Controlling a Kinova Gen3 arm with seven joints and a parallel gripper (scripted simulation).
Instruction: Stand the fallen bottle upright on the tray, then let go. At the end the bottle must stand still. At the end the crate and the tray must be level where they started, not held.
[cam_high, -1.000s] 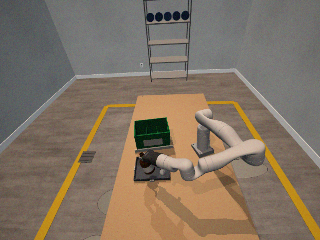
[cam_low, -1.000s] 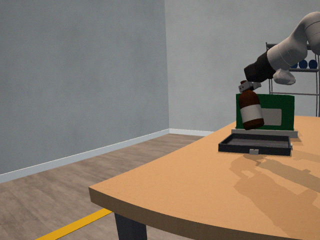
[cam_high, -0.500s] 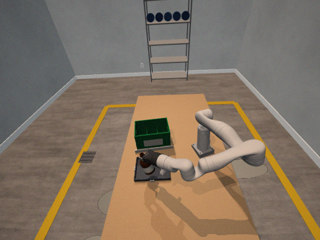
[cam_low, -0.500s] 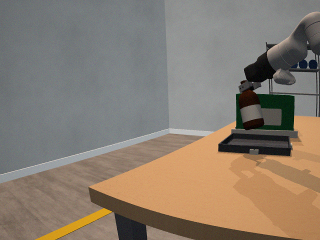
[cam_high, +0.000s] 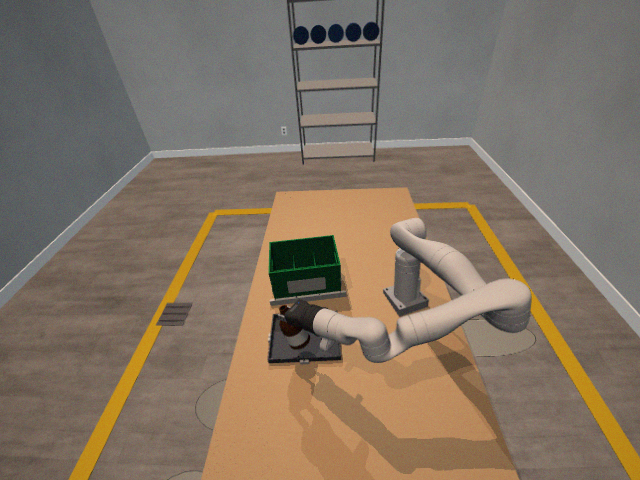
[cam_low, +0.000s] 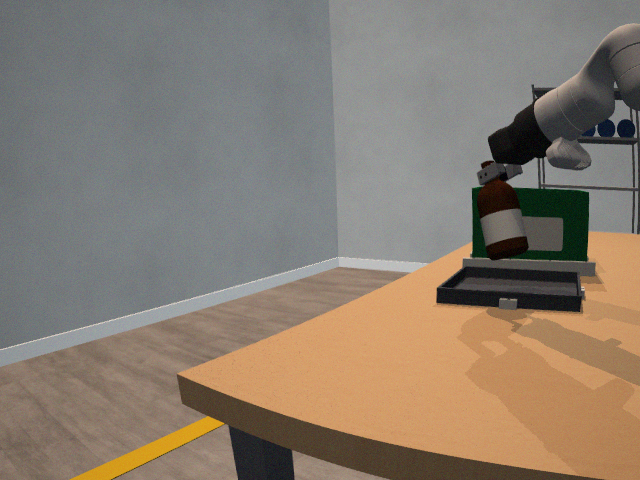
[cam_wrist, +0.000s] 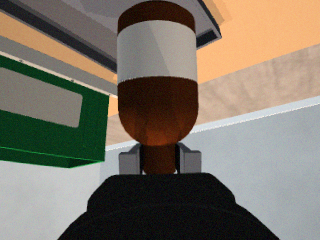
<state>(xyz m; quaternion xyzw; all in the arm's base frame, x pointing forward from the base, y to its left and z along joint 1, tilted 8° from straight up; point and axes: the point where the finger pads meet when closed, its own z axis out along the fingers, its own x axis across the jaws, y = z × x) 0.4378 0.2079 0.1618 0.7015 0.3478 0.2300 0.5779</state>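
Observation:
A brown bottle (cam_high: 296, 336) (cam_low: 500, 219) (cam_wrist: 158, 74) with a white label hangs nearly upright, base down and slightly tilted, in the air above the dark tray (cam_high: 279, 355) (cam_low: 509, 297) (cam_wrist: 67, 0). My gripper (cam_high: 287, 314) (cam_low: 497, 172) (cam_wrist: 159, 153) is shut on the bottle's neck from above. The bottle's base is clear of the tray floor. The tray lies flat on the wooden table (cam_high: 341, 413) (cam_low: 413, 372), just in front of the green crate (cam_high: 305, 264) (cam_low: 553, 217) (cam_wrist: 47, 120).
The green crate stands on a grey base strip behind the tray. My arm's base (cam_high: 406, 289) is bolted on the table to the right of the crate. A shelf rack (cam_high: 336, 82) stands at the far wall.

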